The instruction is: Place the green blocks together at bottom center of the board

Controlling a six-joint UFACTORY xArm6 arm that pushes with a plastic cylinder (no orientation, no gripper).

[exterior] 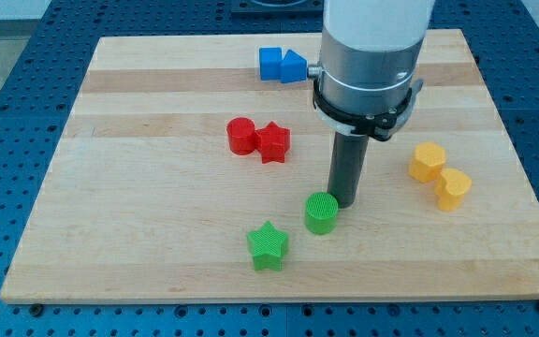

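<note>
A green round block (321, 212) stands a little below the board's middle. A green star block (269, 245) lies to its lower left, a small gap apart, near the view's bottom edge of the board. My tip (345, 201) rests on the board just to the upper right of the green round block, touching or almost touching it. The rod rises to the arm's grey and white body at the view's top.
The wooden board (138, 187) holds a red round block (240, 135) touching a red star block (273, 142) left of centre, two blue blocks (280, 65) together at the top, and two yellow blocks (428, 162) (453, 188) at the right.
</note>
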